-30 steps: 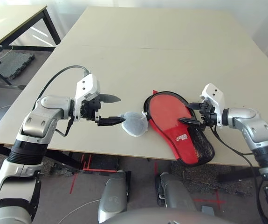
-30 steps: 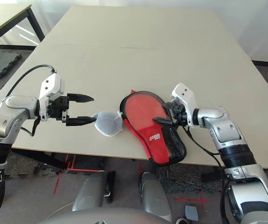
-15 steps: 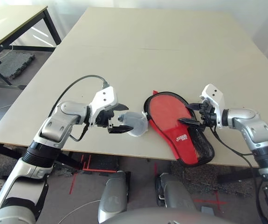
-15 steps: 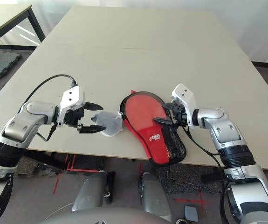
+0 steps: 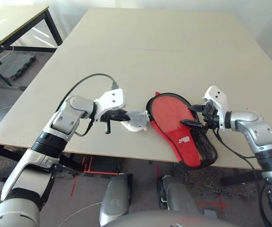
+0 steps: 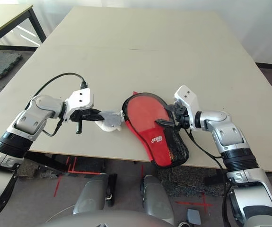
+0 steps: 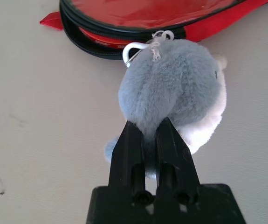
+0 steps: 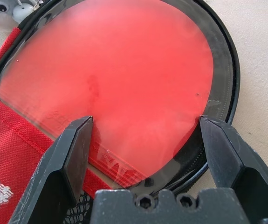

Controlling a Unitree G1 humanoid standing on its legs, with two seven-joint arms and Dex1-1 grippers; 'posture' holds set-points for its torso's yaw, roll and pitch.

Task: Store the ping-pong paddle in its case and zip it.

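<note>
The case (image 5: pixel 188 142) lies near the table's front edge, red fabric with a white logo and a black mesh pocket, black zipper rim around it. Inside the rim shows the ping-pong paddle (image 5: pixel 168 109), its glossy red blade (image 8: pixel 124 70) facing up. The red fabric hides its handle. My right gripper (image 5: pixel 190 116) hovers open just over the blade's right side, one finger (image 8: pixel 73 149) on each side of it. My left gripper (image 5: pixel 125 116) is shut on a grey-white plush bundle (image 7: pixel 175 88) to the left of the case. A white ring (image 7: pixel 134 49) ties the bundle to the zipper rim.
The beige table (image 5: pixel 150 47) stretches away behind the case. The case's mesh end reaches the front edge (image 5: pixel 126 153). A second table (image 5: pixel 8 23) stands at the far left across a gap of floor.
My left arm has swung right to the plush bundle and its fingers have shut on it, squeezing it narrower. The right arm and the case have stayed put.
</note>
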